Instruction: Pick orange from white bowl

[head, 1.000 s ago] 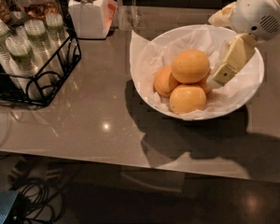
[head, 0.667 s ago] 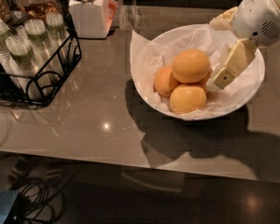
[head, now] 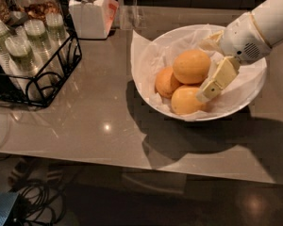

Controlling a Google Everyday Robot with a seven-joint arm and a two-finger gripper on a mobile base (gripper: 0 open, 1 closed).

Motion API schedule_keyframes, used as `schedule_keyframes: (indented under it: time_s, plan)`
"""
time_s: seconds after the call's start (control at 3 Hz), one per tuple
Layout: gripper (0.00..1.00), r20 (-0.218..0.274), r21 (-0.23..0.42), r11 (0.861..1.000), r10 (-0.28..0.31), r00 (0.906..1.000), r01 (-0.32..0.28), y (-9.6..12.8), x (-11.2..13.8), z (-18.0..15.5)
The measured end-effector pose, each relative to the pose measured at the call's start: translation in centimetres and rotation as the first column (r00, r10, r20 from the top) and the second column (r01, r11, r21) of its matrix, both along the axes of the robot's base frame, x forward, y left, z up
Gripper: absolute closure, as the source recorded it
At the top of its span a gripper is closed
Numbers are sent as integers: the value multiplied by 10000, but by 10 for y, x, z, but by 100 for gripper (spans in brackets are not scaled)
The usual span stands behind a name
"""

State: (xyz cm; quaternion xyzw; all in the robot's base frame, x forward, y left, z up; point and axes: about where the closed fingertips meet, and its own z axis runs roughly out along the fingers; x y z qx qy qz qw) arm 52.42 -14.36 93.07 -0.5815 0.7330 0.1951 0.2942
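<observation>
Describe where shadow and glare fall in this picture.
Camera view: the white bowl throws a dark shadow onto the table nearer the camera; a small glare spot shines left of it; the gripper, in the bowl beside the orange, is brightly lit.

Crowding just left of the gripper (head: 216,79), inside the white bowl (head: 179,32): orange (head: 192,66) and two smaller fruits (head: 166,82). Closing in rightward: its wall.
</observation>
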Motion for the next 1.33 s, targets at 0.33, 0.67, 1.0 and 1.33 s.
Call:
schedule_keyframes:
  time_s: [0.33,0.67,1.0,1.33]
  plan:
    - [0,-386,177,9998,56,9992,-49,5,6,-16]
    - [19,-390,179,9998,57,9992,-50,5,6,-16]
    - [42,-390,179,9998,58,9992,-51,5,6,-16]
    - [66,-390,179,9998,58,9992,-51,5,6,-16]
